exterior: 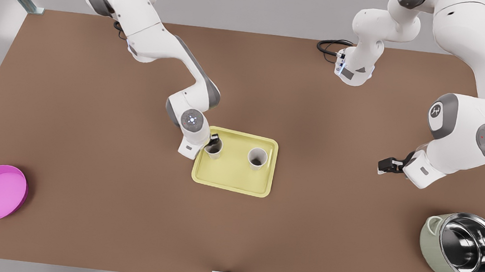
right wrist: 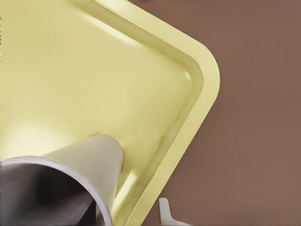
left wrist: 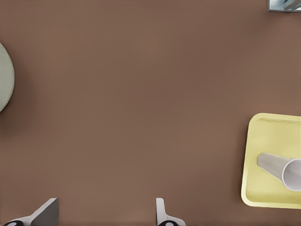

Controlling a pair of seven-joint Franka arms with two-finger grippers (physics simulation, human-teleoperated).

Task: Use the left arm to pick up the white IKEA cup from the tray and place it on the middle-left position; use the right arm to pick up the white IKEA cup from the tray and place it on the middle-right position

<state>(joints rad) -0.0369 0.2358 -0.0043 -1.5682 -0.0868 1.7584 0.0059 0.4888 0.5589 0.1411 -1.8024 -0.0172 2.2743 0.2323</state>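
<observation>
Front view: the right gripper [exterior: 214, 141] is seen down at the rim of the first cup [exterior: 213, 149] on the tray [exterior: 232, 185]. The second cup [exterior: 257, 158] stands just beyond it. Both cups are upright, mouths up, long axes vertical. The left gripper [exterior: 386, 165] waits well apart.

Left wrist view: the left gripper's fingers [left wrist: 47, 212] are spread wide over bare table, with the tray off to the right.

Right wrist view: one finger [right wrist: 165, 212] is seen just clear of the cup wall, so the jaws are judged apart and not yet clamped.

Step judged: right-arm grasp. Closing, then a straight lift, is called for next.
</observation>
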